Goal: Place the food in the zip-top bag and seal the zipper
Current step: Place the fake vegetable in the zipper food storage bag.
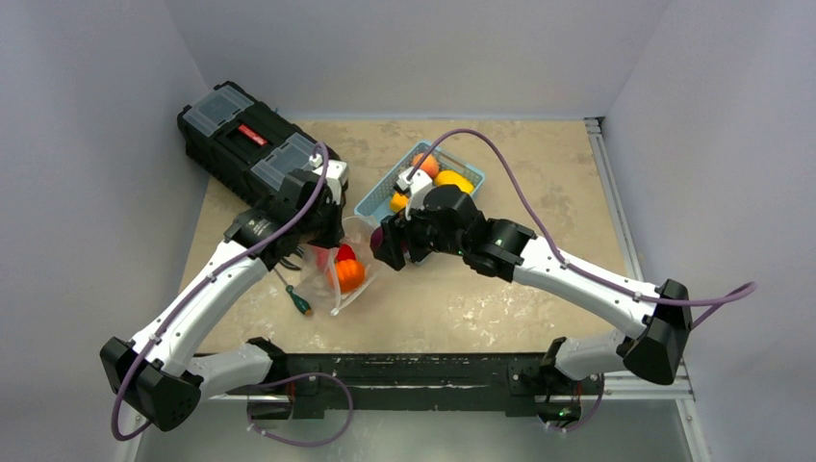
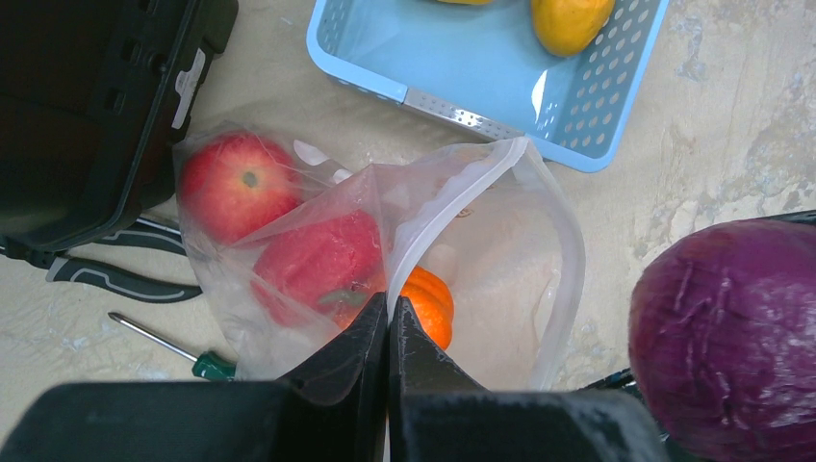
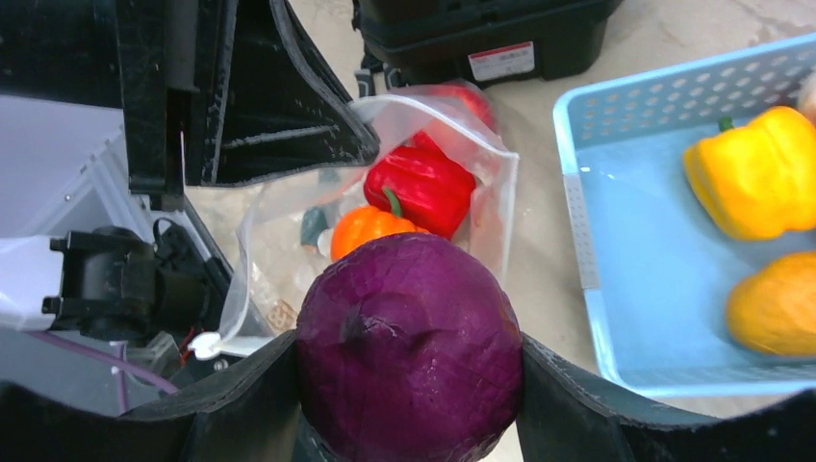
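Between the fingers of the right claw (image 3: 409, 395) a purple onion (image 3: 404, 308) was gripped across its widest part and held just beside the open mouth of the bag (image 2: 500, 241). The left claw (image 2: 388, 322) was pressed together on the near wall of that bag, by which the mouth was held up and open. Inside were seen a red apple (image 2: 238, 183), a red pepper (image 3: 423, 183) and a small orange pumpkin (image 2: 430, 306). The bag lay on the table (image 1: 462, 308) between a black toolbox (image 1: 245, 135) and a blue basket (image 3: 577, 202), in which a yellow pepper (image 3: 746, 173) and an orange fruit (image 3: 775, 303) lay. The onion was judged hard, light and smooth, so apt to roll; a grip across its middle was thought right. The bag was judged thin, floppy and slippery, best taken at the stiffer zipper (image 2: 452, 192) along the mouth.
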Controlling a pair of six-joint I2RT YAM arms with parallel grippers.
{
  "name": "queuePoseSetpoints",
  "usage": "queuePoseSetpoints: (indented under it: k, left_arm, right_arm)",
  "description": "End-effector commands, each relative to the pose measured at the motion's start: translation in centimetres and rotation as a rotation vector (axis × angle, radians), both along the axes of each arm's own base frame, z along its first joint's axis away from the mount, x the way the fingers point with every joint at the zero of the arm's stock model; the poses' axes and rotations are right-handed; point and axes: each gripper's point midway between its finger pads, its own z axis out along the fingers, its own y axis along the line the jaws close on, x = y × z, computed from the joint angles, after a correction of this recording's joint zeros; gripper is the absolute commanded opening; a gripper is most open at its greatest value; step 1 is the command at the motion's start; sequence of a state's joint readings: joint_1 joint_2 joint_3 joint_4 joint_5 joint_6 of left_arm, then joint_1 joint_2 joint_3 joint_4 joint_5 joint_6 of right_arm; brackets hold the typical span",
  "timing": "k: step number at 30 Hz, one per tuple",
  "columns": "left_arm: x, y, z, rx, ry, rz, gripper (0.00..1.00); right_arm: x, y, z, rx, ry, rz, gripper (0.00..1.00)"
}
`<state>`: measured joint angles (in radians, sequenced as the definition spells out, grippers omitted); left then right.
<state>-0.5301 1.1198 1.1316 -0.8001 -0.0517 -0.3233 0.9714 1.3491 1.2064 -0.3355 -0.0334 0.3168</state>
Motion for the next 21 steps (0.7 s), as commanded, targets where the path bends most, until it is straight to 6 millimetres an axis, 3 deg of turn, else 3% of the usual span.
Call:
queuePoseSetpoints:
  k: [1, 8, 11, 14, 21]
  left_arm:
    - [0.6, -0.2, 1.1, -0.043, -0.046, 0.017, 0.0]
    - [0.6, -0.4, 1.1, -0.053, -0.053, 0.009, 0.0]
    - [0.7, -0.5, 1.2, -0.06, -0.06, 0.008, 0.0]
    - [0.6, -0.6, 1.1, -0.063, -0.057, 0.002, 0.0]
    - [0.7, -0.4, 1.2, -0.057, -0.064, 0.008, 0.0]
  right_arm:
    - [-0.1, 3.2, 1.1, 0.098, -0.002, 0.042, 0.23]
    - [1.8, 4.7, 0.7, 0.067, -0.035, -0.04, 0.77]
    - [2.1, 5.0, 0.6, 0.075, -0.043, -0.047, 0.92]
    - [2.3, 5.0, 0.6, 0.077, -0.047, -0.059, 0.97]
    - [2.8, 3.2, -0.3, 0.051, -0.028, -0.153, 0.97]
